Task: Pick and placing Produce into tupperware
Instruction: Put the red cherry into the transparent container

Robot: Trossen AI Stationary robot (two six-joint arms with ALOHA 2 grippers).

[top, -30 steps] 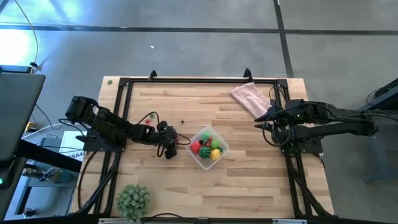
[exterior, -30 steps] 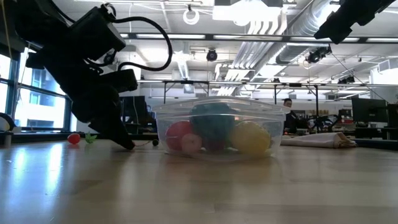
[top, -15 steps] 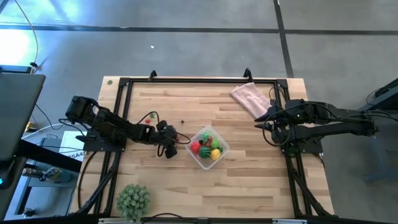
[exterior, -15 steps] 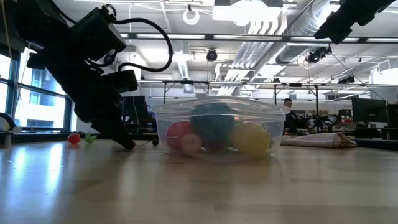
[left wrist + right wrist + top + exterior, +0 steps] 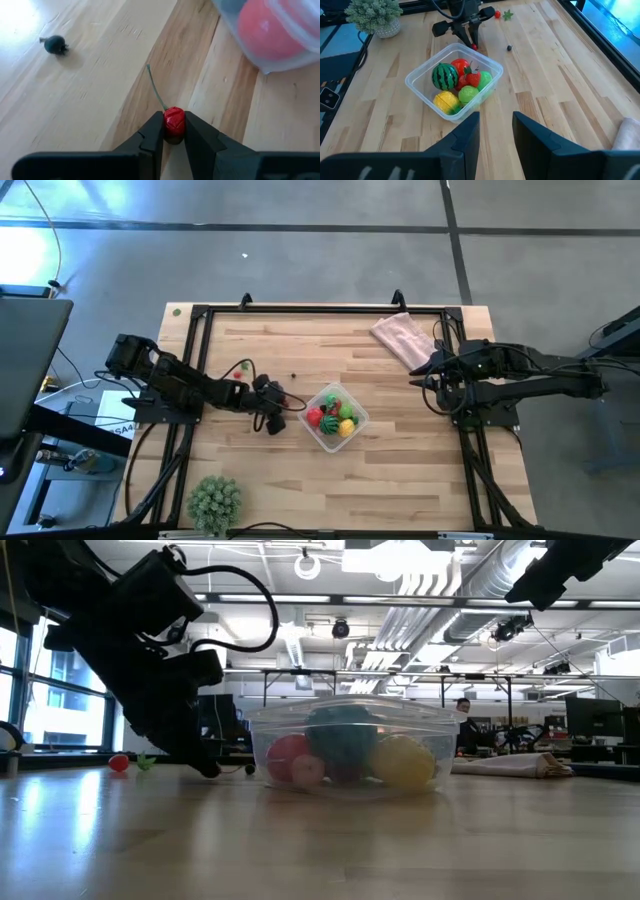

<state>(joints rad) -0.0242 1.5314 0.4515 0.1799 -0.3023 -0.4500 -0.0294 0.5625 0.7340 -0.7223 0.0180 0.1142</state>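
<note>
Left end effector (image 5: 174, 131) pinching one cherry (image 5: 174, 121), perhaps six produce (image 5: 460, 82) in tupperware (image 5: 420, 76)

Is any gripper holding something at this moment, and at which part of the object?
Yes. The left gripper pinches a small red cherry by the sides of its body, the thin stem free, beside the tupperware. The right gripper is open and holds nothing.

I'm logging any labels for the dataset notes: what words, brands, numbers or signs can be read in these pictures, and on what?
None can be read.
Tupperware: clear plastic, no print visible.
Produce inside it and the small red piece in the left tool: no markings.
Table: bare wood.
Pale card beside the left arm's base: has dark marks, too small to read.
</note>
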